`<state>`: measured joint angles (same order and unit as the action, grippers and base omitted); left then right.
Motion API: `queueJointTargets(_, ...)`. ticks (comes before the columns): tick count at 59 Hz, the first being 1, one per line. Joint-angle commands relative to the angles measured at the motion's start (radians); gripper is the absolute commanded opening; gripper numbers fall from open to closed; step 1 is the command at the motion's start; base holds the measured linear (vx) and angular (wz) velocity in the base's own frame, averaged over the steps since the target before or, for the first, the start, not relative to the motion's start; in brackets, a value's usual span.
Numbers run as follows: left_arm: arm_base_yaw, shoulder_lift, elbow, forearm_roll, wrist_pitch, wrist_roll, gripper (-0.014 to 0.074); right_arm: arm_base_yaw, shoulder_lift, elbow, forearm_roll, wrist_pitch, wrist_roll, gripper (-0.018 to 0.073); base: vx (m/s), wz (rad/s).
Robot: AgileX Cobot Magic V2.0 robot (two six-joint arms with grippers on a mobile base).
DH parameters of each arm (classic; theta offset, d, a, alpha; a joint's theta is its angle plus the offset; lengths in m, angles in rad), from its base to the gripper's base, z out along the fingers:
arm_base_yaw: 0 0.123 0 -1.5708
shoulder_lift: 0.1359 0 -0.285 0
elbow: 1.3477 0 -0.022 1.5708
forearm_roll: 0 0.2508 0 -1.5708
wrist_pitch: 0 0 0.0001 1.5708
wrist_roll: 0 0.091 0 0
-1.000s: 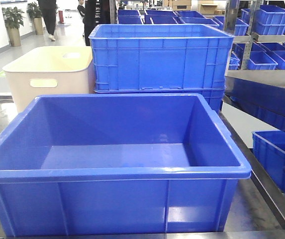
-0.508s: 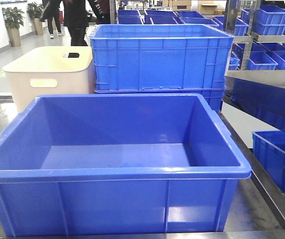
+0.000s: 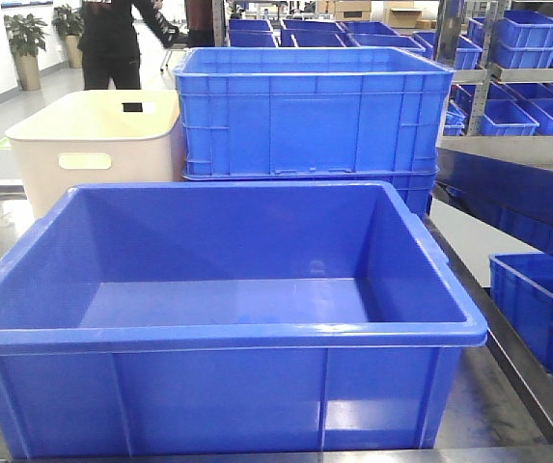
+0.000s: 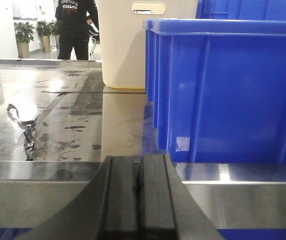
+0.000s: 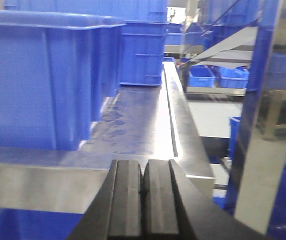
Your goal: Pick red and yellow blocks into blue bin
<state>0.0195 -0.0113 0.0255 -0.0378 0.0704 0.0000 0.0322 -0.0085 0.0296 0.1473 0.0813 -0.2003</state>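
The blue bin (image 3: 223,333) stands at the table's front, wide and empty inside. Its outer wall shows in the left wrist view (image 4: 232,90) and in the right wrist view (image 5: 38,80). The red and yellow blocks are out of view in every frame. My left gripper (image 4: 139,165) is shut with nothing between its jaws, low at the table's front edge, left of the bin. My right gripper (image 5: 143,167) is shut and empty, low at the front edge, right of the bin. Neither gripper shows in the front view.
A taller ribbed blue crate (image 3: 310,116) stands behind the bin. A cream tub with a handle slot (image 3: 93,145) stands at the back left, also in the left wrist view (image 4: 133,40). A person (image 3: 112,43) stands on the floor beyond. More blue bins (image 3: 537,309) sit at the right.
The people in the background have moved across the far floor. The bin, the crates and my left gripper have not visibly moved; my right gripper has moved lower and turned.
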Motion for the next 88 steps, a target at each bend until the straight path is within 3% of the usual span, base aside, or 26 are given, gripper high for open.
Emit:
queueJointTargets(1,0.002,-0.017,-0.018,-0.001,-0.082,-0.010,0.0000,-0.023,-0.012,0.008,-0.003,-0.097,-0.007,-0.0010,0.00,0.00)
queueJointTargets(12,0.002,-0.017,-0.018,-0.001,-0.082,-0.010,0.0000,-0.022,-0.012,0.008,-0.003,-0.102,-0.007,-0.0010,0.00,0.00)
queueJointTargets(20,0.002,-0.017,-0.018,-0.001,-0.082,-0.010,0.0000,-0.022,-0.013,0.008,-0.014,-0.108,0.077,-0.0010,0.00,0.00)
queueJointTargets(30,0.002,-0.017,-0.018,-0.001,-0.082,-0.010,0.0000,-0.022,-0.014,0.008,-0.196,-0.117,0.254,-0.0010,0.00,0.00)
queueJointTargets(34,0.002,-0.017,-0.018,-0.001,-0.082,-0.010,0.0000,-0.022,-0.014,0.008,-0.226,-0.119,0.294,-0.0010,0.00,0.00)
queueJointTargets(65,0.002,-0.017,-0.018,-0.001,-0.082,-0.010,0.0000,-0.022,-0.014,0.008,-0.226,-0.143,0.223,-0.0010,0.00,0.00)
queueJointTargets(88,0.002,-0.017,-0.018,-0.001,-0.082,-0.010,0.0000,-0.022,-0.014,0.008,-0.219,-0.139,0.229,-0.0010,0.00,0.00)
